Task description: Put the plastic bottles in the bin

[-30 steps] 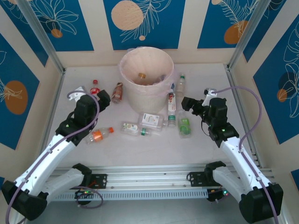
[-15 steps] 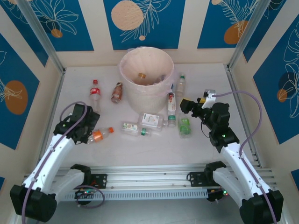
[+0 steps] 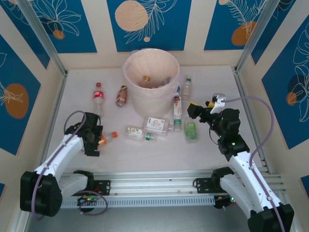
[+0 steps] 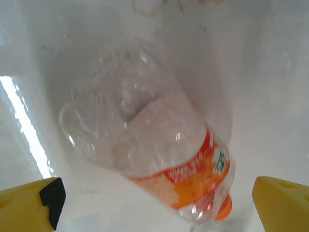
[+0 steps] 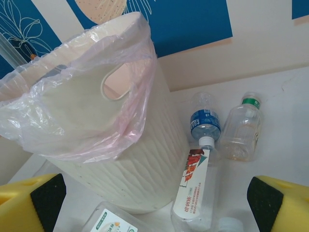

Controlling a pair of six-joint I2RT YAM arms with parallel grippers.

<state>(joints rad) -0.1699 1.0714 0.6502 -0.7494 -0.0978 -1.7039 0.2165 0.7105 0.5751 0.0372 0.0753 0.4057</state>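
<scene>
The left arm has drawn back toward its base since a second ago. Then it reached up beside the red-labelled bottle [image 3: 98, 92]; now the left gripper [image 3: 94, 140] hangs over the orange-labelled bottle [image 3: 104, 138] lying near the table's [image 3: 212, 77] front left. In the left wrist view that bottle [image 4: 149, 145] lies on its side between the wide-spread yellow fingers [image 4: 282, 205], which do not touch it. The red-labelled bottle and the brown one [image 3: 121, 95] lie uncovered, where they were, left of the bin [image 3: 149, 104].

The right gripper [image 3: 192, 110] has barely shifted, only its arm has pulled in a little. Its fingers [image 5: 29, 203] stand wide apart and hold nothing, facing the bin [image 5: 111, 164] and its pink liner [image 5: 72, 121]. Beside the bin's right wall lie a blue-labelled bottle [image 5: 205, 121], a green-capped one [image 5: 241, 128] and a red-and-white-labelled one [image 5: 193, 188]. In front of the bin the other bottles, among them a green one [image 3: 191, 130], rest as before, and one orange-capped bottle [image 3: 146, 78] lies inside it.
</scene>
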